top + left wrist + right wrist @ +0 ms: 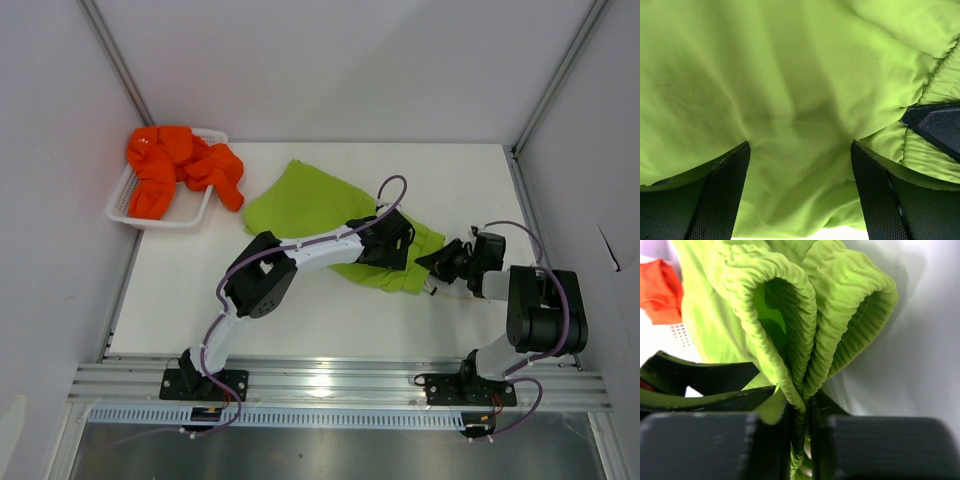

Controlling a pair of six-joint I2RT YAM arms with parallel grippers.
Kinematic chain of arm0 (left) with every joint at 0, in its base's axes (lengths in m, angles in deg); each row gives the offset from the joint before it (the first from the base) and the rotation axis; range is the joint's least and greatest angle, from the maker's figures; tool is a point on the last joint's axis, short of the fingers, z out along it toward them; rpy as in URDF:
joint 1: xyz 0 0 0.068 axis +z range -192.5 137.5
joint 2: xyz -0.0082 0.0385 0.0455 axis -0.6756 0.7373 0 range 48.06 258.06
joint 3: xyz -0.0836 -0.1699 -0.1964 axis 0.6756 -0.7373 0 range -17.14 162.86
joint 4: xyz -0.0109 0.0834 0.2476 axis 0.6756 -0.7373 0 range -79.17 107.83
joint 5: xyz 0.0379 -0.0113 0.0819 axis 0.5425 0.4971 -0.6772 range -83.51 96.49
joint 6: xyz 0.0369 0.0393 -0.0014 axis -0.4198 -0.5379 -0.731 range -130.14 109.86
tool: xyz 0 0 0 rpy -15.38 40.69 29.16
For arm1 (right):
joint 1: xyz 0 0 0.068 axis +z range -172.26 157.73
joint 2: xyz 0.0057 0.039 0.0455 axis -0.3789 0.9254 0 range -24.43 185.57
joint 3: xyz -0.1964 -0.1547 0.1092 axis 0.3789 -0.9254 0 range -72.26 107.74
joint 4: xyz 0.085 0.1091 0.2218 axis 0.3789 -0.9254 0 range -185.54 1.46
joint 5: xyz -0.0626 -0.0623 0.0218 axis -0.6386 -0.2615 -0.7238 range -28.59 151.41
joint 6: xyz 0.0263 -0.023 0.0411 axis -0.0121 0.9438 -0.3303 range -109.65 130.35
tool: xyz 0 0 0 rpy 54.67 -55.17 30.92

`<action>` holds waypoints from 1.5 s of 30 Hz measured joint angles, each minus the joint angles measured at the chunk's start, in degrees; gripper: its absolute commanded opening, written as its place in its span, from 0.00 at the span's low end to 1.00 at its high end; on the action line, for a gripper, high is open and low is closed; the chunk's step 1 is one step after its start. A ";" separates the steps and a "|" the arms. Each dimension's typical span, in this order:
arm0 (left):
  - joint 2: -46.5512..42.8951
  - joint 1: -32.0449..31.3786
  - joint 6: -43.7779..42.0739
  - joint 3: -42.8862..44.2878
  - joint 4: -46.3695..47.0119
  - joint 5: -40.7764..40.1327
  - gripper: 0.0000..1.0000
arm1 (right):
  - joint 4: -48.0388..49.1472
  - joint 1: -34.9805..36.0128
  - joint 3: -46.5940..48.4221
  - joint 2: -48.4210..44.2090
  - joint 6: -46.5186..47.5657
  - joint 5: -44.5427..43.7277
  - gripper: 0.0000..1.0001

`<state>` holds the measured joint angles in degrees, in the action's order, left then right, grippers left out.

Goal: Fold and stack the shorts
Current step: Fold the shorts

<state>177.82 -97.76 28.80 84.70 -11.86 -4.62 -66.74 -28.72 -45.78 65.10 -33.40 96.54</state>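
The lime green shorts (300, 205) lie spread across the middle of the table. Their right end is bunched between the two grippers. My left gripper (392, 243) presses down on that end. In the left wrist view its jaws (800, 150) stand wide open with green fabric (790, 75) bulging between the fingers. From the right, my right gripper (443, 264) is shut on the gathered elastic waistband (790, 305), which is pinched in folds between its fingers (801, 410). The orange shorts (180, 165) lie crumpled in the white basket (125, 208) at the back left.
Grey walls and metal posts enclose the table on three sides. An aluminium rail (330, 380) with both arm bases runs along the near edge. One black finger of the right gripper (940, 125) shows at the right of the left wrist view.
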 measured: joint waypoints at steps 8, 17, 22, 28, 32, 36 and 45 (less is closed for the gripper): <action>-0.04 0.46 0.02 0.66 -0.59 2.91 0.86 | -23.67 1.07 12.50 -0.94 7.39 -6.99 0.00; -5.75 5.14 -1.44 -2.73 -4.81 7.06 0.87 | -43.34 2.40 23.93 -3.63 14.43 -17.84 0.00; -15.08 11.56 -1.57 -12.57 -0.35 8.59 0.84 | -47.12 2.43 25.86 -3.74 17.05 -19.93 0.00; -19.63 16.92 -1.66 -21.38 5.70 8.26 0.72 | -50.93 3.72 29.16 -2.91 20.33 -23.23 0.00; -19.61 17.29 -2.19 -23.52 6.73 7.41 0.62 | -51.91 5.60 33.44 -0.57 21.40 -26.75 0.00; -19.63 17.70 -2.21 -26.95 7.80 5.66 0.56 | -52.37 6.29 36.26 1.40 21.64 -28.33 0.00; -23.87 15.82 3.72 -37.73 15.72 2.16 0.54 | -53.96 9.18 44.52 8.72 23.34 -28.22 0.00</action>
<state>153.95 -81.94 32.51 46.98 3.85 -2.46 -120.70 -19.54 -1.26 73.82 -10.05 68.32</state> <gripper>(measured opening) 0.536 0.077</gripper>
